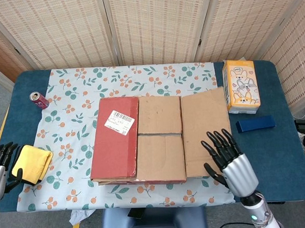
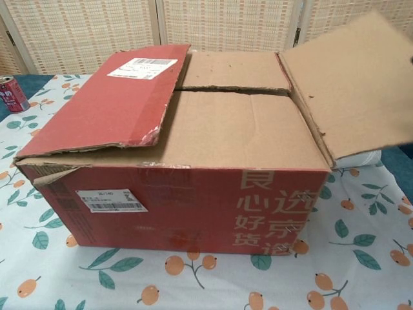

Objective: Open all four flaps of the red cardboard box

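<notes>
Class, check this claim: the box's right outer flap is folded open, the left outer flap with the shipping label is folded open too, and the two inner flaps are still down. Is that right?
Not quite. The left outer flap with the shipping label still lies closed on the red cardboard box, as the head view shows. The right outer flap is folded open and the two inner flaps are still down.

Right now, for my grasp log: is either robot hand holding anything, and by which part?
Nothing is held. The right robot hand is spread open beside the red cardboard box; the left robot hand is empty too.
</notes>
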Robot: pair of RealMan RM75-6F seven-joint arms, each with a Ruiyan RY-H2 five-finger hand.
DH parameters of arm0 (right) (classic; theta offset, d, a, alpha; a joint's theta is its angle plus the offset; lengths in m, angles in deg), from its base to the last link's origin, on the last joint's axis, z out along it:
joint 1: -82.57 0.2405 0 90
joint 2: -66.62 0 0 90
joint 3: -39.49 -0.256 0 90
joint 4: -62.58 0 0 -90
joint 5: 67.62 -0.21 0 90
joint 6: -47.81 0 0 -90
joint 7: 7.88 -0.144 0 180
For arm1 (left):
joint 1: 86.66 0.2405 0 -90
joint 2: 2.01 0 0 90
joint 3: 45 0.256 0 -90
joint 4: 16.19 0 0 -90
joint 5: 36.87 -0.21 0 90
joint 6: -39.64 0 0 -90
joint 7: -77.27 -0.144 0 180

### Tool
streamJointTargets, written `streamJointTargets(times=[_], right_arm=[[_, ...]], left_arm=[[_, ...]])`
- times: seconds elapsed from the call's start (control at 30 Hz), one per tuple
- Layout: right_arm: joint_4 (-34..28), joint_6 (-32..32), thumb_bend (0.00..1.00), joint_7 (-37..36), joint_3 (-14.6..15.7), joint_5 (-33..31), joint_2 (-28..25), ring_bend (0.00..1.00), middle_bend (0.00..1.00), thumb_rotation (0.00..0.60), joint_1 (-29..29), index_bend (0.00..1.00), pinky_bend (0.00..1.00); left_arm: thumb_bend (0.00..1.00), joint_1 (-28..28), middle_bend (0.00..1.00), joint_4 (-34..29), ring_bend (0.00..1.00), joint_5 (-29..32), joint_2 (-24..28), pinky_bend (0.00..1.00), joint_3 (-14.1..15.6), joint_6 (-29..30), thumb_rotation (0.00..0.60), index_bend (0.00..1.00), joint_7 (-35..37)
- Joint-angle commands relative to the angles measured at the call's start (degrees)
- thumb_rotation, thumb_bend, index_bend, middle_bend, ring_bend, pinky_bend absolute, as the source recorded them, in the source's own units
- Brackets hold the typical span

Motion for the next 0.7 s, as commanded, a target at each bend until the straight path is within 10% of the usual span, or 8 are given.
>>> streamJointTargets(times=[0.03, 0.37, 0.7], right_arm=[[3.59, 2.81, 0.4, -3.64, 2.06, -1.73, -0.93, 0.0, 0.0, 0.6, -3.79, 0.0, 0.0], [8.63, 4.18, 0.4, -6.21, 3.32, -4.59, -3.39, 0.0, 0.0, 0.6, -8.47, 0.0, 0.0], [11.6, 4.54, 0.4, -14.22, -0.19, -10.18, -5.6, 0.0, 0.0, 0.6, -9.51, 0.0, 0.0]], left_arm=[[0.54, 0.01, 0.1, -0.07, 0.07, -0.14, 0.03, 0.08, 0.09, -0.01, 0.6, 0.13, -0.01], [0.54, -0.3, 0.1, -2.42, 0.08, -8.49, 1.29, 0.09, 3.71, 0.95, 0.6, 0.13, 2.58], [0.47, -2.76, 0.11, -17.63, 0.1, -7.59, 2.2, 0.15, 3.5, -4.5, 0.6, 0.12, -16.72]])
